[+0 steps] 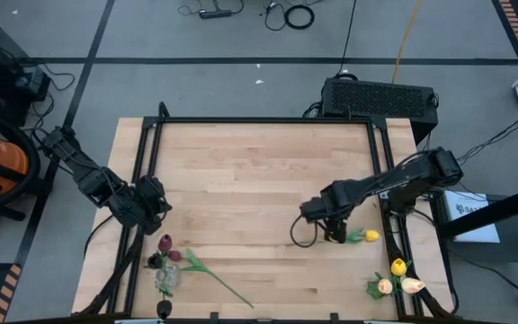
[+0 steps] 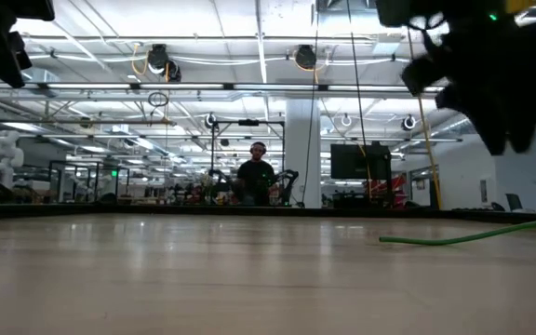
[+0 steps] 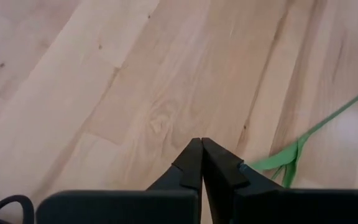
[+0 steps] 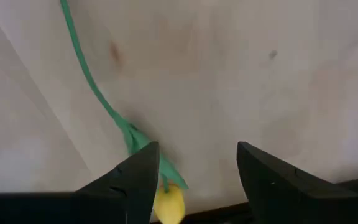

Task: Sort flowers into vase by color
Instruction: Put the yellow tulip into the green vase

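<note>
Above the left side of the wooden worktop (image 1: 259, 207), my left hand (image 1: 156, 202) hangs with its fingers (image 3: 194, 163) pressed together on nothing, bare wood under them. Just to its near side a small clear vase (image 1: 165, 280) stands near the worktop's near left edge with dark red tulips (image 1: 166, 243) at its mouth, and one long green stem (image 1: 218, 281) with a leaf runs from there across the boards toward the near middle; in the left wrist view that stem (image 3: 316, 132) passes beside my closed fingers without touching them. On the right side my right hand (image 1: 333, 232) is low over the boards with its fingers (image 4: 138, 177) half open, and a yellow tulip (image 1: 370, 236) lies flat under it, its head pointing right and its thin stem curling away to the left. In the right wrist view the yellow head (image 4: 168, 203) sits by one finger, the leaf partly behind that finger, and I cannot tell whether they touch. In the near right corner a cluster of yellow and pale peach tulips (image 1: 397, 281) is gathered, well apart from the red ones. A person (image 2: 256, 177) stands far off in the room beyond.
</note>
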Motion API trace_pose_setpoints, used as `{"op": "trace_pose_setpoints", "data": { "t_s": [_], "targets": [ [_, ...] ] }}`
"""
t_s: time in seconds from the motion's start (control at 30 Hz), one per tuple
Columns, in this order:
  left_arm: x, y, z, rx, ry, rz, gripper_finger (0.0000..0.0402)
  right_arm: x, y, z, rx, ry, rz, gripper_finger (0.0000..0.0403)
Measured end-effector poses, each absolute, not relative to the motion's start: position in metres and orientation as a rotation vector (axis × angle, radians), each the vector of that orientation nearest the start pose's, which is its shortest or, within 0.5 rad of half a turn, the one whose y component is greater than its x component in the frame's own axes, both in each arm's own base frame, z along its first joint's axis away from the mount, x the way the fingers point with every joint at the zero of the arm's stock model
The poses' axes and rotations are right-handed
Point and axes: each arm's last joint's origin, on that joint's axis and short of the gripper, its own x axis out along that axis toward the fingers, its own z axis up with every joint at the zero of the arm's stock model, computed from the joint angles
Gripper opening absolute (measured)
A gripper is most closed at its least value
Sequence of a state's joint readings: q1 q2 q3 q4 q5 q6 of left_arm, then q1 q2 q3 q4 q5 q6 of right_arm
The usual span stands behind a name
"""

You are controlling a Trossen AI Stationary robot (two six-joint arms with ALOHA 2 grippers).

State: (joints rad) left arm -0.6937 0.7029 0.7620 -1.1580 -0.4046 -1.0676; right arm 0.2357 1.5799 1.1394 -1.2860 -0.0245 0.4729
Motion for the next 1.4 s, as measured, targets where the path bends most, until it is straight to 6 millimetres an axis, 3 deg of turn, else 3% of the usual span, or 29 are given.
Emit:
{"op": "trace_pose_setpoints", "data": {
  "t_s": [0.17, 0.33, 0.6, 0.8, 1.0, 1.2, 1.4],
  "targets": [
    [0.086, -0.057, 0.264, -0.406, 0.932, 0.256, 0.0013, 0.232, 0.069, 0.190, 0.083, 1.769, -0.095, 0.0208],
    [0.086, -0.057, 0.265, -0.406, 0.931, 0.256, 0.0013, 0.222, 0.079, 0.166, 0.126, 1.774, 0.031, 0.0208],
    [0.086, -0.057, 0.264, -0.404, 0.932, 0.257, 0.0013, 0.212, 0.087, 0.153, 0.139, 1.785, 0.093, 0.0208],
    [0.086, -0.056, 0.265, -0.389, 0.906, 0.278, 0.0013, 0.206, 0.088, 0.139, 0.113, 1.746, 0.040, 0.0197],
    [0.086, -0.056, 0.265, -0.388, 0.902, 0.280, 0.0013, 0.200, 0.087, 0.126, 0.213, 1.707, -0.050, 0.0136],
    [0.087, -0.055, 0.265, -0.346, 0.870, 0.295, 0.0013, 0.209, 0.087, 0.133, 0.258, 1.681, -0.077, 0.0018],
    [0.093, -0.051, 0.272, -0.254, 0.630, 0.436, 0.0013, 0.237, 0.086, 0.153, 0.236, 1.508, -0.147, 0.0014]
  ]
}}
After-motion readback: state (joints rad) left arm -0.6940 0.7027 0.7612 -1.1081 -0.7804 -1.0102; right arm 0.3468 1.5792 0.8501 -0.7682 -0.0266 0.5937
